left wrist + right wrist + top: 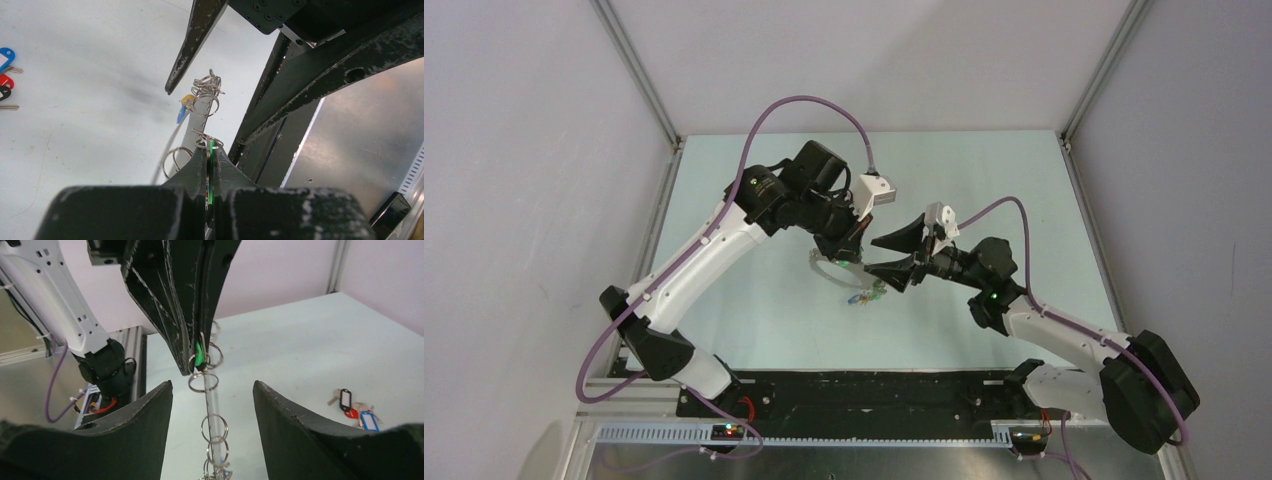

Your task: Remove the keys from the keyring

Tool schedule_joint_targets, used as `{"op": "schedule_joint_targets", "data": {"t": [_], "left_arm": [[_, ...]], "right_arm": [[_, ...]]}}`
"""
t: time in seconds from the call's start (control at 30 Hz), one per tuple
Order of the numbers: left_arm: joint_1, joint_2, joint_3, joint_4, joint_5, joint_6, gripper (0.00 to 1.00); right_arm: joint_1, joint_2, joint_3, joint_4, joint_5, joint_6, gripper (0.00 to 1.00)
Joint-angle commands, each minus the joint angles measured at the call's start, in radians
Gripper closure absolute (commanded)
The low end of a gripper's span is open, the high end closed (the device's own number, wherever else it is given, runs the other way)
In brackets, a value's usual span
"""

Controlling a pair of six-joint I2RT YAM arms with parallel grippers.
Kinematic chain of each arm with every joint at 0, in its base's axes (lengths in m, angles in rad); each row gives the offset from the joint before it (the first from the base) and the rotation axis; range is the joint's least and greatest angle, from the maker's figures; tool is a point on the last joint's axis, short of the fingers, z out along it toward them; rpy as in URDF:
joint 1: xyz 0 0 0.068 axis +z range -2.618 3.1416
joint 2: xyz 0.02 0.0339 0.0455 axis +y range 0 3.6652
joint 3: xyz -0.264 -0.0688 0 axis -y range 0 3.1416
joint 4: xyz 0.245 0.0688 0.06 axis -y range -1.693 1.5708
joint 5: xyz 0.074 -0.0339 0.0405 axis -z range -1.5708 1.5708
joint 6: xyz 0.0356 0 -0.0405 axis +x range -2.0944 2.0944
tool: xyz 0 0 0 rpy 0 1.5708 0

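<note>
While clamped in the left gripper (210, 154): keyring (195, 125) held clear of the worktop (754, 330), seen edge-on, reaching from that gripper's tips out into the gap of the right gripper (212, 386).
Left gripper: closed hard on the hoop's rim, a sliver of green showing in the pinch; unclear what the green belongs to.
Right gripper: spread wide, holding nothing, one finger on either side of the hoop, apparently touching nothing.
Small rings (207, 86): threaded along the hoop from just beside the left gripper's tips to a bunched knot at the end farthest from them.
Hanging keys (182, 112): blue and yellow heads dangling at that far end, nearest the right gripper.
Handling, hoop: judged light, thin and fairly stiff; likely to swing and twist about the single pinch; smooth metal, so probably slippery.
Handling, keys: judged small, light, hard, not fragile; free to slide and flop on their rings, apt to dodge a closing gripper.
Where to take hold: probably the flat coloured head of one key, broader than the blade, with the left gripper's pinch bracing the hoop; a bare ring looks too thin to grip surely.
Containers: none in view near either gripper.
Loose keys (356, 407): blue, red and black heads, clustered on the bare worktop, well apart from both grippers, out past one finger of the right gripper.
</note>
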Motion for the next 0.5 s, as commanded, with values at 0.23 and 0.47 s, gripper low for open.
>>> {"op": "schedule_joint_targets", "data": {"t": [0.23,0.47], "left_arm": [[0.0,-0.029,0.059,0.034,0.015,0.02,1.0],[0.0,-0.03,0.061,0.034,0.02,0.016,1.0]], "right_arm": [[-0.003,0.061,0.069,0.083,-0.069,0.077,0.4],[0.003,0.082,0.07,0.094,-0.076,0.066,0.54]]}}
